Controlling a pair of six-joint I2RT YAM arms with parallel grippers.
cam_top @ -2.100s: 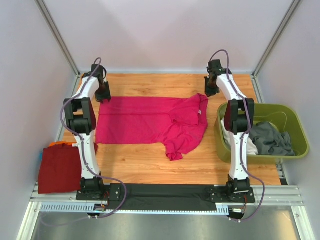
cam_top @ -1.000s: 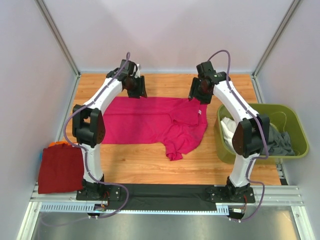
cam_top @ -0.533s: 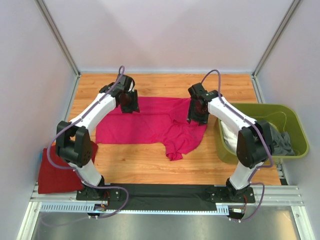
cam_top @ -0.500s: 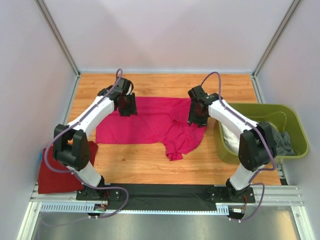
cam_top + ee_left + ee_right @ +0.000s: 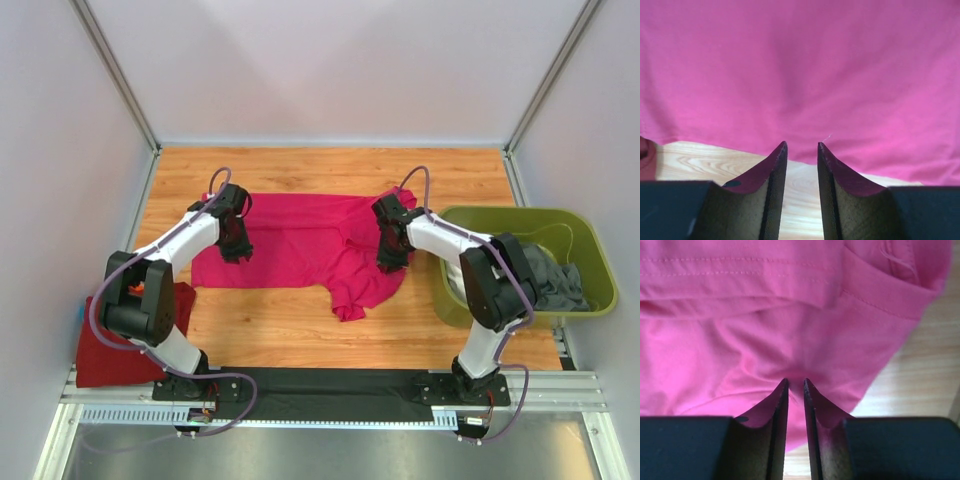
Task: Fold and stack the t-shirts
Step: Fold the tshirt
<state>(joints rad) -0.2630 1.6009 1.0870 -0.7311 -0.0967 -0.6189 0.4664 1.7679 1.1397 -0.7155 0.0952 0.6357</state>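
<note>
On the wooden counter [image 5: 300, 335], mid-way across, the soft, short-sleeved magenta-pink t-shirt [image 5: 300, 235] lay with its far side already folded over, its length running left-right and one sleeve flopped toward the near edge. I had both arms down on it, one per end, b/c a fold across that width needs two grips lifted together.

My left tool [image 5: 801, 145] sat at the cloth's edge near its left end. The jaws were partway apart w/ bare wood showing in the gap and fabric just beyond the tips, so nothing was gripped, as far as I could see. My right tool [image 5: 796, 381] was over the right end by the collar/sleeve area. Its jaws were almost closed and the fabric puckered in toward the tips, so I judged it was still closing on the tee.

The dark red cloth t-shirt [image 5: 110, 345] lay at the near-left corner, well apart. It was prob. the base of the stack, out of the folding area. The olive-green plastic bin [image 5: 590, 290] stood at the right w/ a crumpled grey shirt [image 5: 545, 275] inside.

Step in hand, I reckoned, was grasping for the next fold. The left needed to close on the edge before any lift, else the cloth would drag skewed.
</note>
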